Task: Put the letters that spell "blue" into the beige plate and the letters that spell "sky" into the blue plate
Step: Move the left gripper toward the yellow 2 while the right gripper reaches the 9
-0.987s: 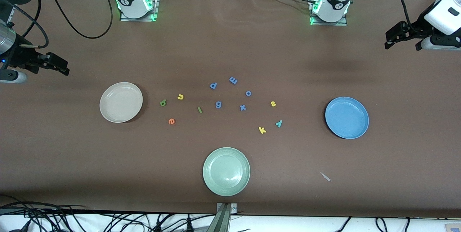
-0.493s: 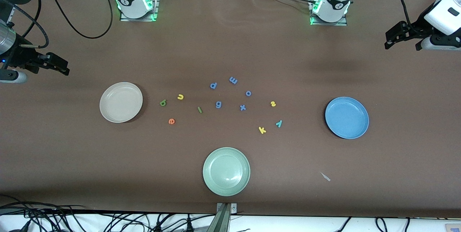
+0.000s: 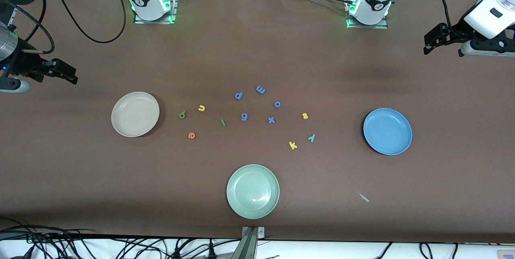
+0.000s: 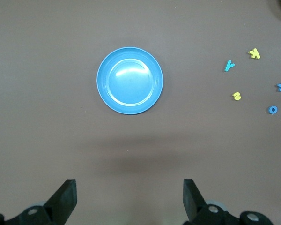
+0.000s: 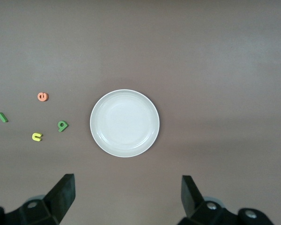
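Note:
The beige plate [image 3: 135, 114] [image 5: 124, 123] lies toward the right arm's end, with green "b" [image 3: 182, 114], yellow "u" [image 3: 201, 108], green "l" [image 3: 223, 122] and orange "e" [image 3: 191, 135] on the table beside it. The blue plate [image 3: 387, 131] [image 4: 129, 80] lies toward the left arm's end. Yellow "s" [image 3: 305, 116], yellow "k" [image 3: 293, 144] and teal "y" [image 3: 311, 137] lie loose near it. Both plates hold nothing. My left gripper [image 3: 433, 42] [image 4: 129, 197] hangs open high over its table end. My right gripper [image 3: 66, 73] [image 5: 127, 194] hangs open over the other end.
Periwinkle letters "p" [image 3: 238, 95], "m" [image 3: 260, 89], "o" [image 3: 277, 104], "g" [image 3: 244, 116] and "x" [image 3: 271, 120] lie mid-table between the two groups. A pale green plate [image 3: 252, 191] sits nearest the front camera. A small pale scrap [image 3: 363, 197] lies beside it.
The left gripper has shifted slightly toward the left of the front view. The right arm, the letters and the plates have not moved.

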`<state>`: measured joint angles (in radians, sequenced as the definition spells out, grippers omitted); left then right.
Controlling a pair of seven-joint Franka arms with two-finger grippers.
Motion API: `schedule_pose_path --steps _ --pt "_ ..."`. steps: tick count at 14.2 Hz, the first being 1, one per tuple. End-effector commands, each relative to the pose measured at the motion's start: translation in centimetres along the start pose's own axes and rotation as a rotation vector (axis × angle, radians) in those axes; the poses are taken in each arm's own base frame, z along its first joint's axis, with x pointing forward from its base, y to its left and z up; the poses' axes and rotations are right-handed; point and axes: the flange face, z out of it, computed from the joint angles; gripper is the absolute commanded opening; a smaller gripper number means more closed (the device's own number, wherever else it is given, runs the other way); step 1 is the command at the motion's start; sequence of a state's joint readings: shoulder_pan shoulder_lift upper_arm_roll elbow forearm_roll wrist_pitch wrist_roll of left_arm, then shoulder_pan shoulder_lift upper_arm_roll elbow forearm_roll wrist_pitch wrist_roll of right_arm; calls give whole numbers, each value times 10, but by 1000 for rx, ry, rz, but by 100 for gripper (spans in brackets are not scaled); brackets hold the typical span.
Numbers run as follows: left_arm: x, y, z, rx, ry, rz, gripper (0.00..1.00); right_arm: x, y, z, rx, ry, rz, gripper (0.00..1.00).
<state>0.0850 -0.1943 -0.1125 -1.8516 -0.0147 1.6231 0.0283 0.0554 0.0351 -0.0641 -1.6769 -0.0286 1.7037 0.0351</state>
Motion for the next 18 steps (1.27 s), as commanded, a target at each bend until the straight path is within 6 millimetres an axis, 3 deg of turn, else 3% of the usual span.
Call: schedule_pose_path --steps 1,2,4,7,11,14,18 --pt "11 4 0 12 -18 16 100 3 -1 -3 17 0 3 100" --pt "21 8 11 9 -37 34 100 3 -1 -3 17 0 3 100" --pt "44 11 11 3 -34 47 100 3 -3 -3 17 0 2 100" --pt "59 11 21 -6 -39 48 100 3 -3 -3 17 0 0 100" --pt "84 36 55 -23 -19 93 100 3 -7 -1 17 -4 -20 100" --pt "101 68 87 -32 0 145 100 6 -18 6 13 -16 -39 100" --pt "123 112 153 -50 4 210 100 15 -64 33 8 -52 -93 100"
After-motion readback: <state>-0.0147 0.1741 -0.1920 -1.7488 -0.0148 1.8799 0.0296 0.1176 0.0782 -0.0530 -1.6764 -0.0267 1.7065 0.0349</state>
